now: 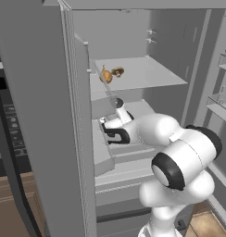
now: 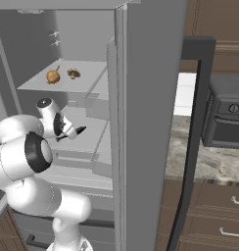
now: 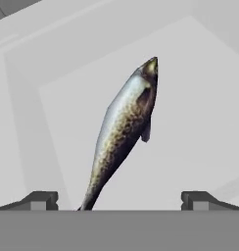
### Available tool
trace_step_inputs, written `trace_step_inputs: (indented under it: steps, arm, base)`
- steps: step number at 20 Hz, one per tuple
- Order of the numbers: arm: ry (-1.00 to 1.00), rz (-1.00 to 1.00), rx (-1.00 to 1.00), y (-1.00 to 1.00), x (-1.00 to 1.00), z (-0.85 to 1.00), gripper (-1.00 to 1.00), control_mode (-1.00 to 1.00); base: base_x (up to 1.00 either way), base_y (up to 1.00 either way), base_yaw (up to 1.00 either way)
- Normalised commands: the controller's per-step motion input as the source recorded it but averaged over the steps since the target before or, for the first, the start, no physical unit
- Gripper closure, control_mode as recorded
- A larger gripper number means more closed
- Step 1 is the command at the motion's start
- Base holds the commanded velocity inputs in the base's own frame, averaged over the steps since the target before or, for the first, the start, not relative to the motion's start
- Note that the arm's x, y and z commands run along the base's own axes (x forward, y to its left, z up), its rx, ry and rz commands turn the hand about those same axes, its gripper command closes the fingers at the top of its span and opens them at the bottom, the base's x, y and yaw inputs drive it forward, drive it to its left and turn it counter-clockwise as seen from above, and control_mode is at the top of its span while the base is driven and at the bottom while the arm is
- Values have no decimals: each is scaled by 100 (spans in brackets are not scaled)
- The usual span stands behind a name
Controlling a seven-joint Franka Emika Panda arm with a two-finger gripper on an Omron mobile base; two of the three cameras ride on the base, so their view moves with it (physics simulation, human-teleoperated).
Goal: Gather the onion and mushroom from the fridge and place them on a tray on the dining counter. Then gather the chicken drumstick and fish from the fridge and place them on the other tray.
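Observation:
The fridge (image 1: 36,115) stands open, and my arm reaches onto its middle shelf. A slim silvery fish (image 3: 124,122) with a dark speckled back lies on that pale shelf, straight ahead of my gripper (image 3: 120,201). The gripper is open, and the fish lies beyond the two fingertips (image 3: 40,200) without touching either. From the right base, the gripper (image 2: 78,131) points into the shelf. One shelf higher sit the brown-orange onion (image 1: 105,75) and a small brown mushroom (image 1: 117,71); the right base view shows the onion (image 2: 53,76) and mushroom (image 2: 73,74) side by side.
The open fridge door (image 2: 146,122) rises close on the right of my arm, the other door on the left. Door bins (image 1: 221,104) line the right side. A dark oven (image 2: 224,122) and a stone counter (image 2: 200,157) lie beyond the door.

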Motion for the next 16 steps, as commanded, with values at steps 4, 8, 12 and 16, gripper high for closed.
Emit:
trace_step_inputs:
  steps: [4, 8, 12, 16]
  arm:
    - [1, -5, 0, 0, 31, -14, -100, -100]
    - [2, -3, 0, 0, 36, -19, -100, -100]
    - [4, -2, 0, 0, 40, -20, -100, -100]
    - [4, 0, 0, 0, 29, -26, -100, -100]
  base:
    - [0, 0, 0]
    - [0, 0, 0]
    - [0, 0, 0]
    - [0, 0, 0]
